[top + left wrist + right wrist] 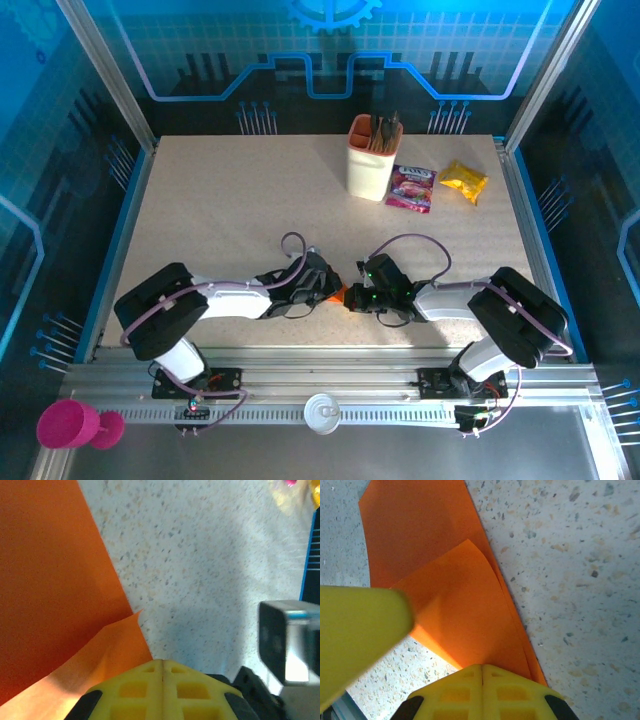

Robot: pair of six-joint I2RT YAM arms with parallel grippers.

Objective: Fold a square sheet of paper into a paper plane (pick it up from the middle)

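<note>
Top external: orange paper [336, 296] lies flat well to the near side of the cup [372, 158], between left gripper [322, 290] and right gripper [352, 298], both low on the table [220, 200]. Wrist views show each pair of yellow fingers [455, 692] fully closed, tips set against the paper's folded-over flap, probably to pin or press a crease; cannot tell whether either actually pinches a layer. Judged mid-fold: one flap turned over, no pointed dart shape yet.

You have one orange paper sheet [440, 580], two grippers (left gripper [162, 664], right gripper [482, 669]), two packets (purple packet [411, 187], yellow packet [464, 181]), one peach cup [372, 165].
</note>
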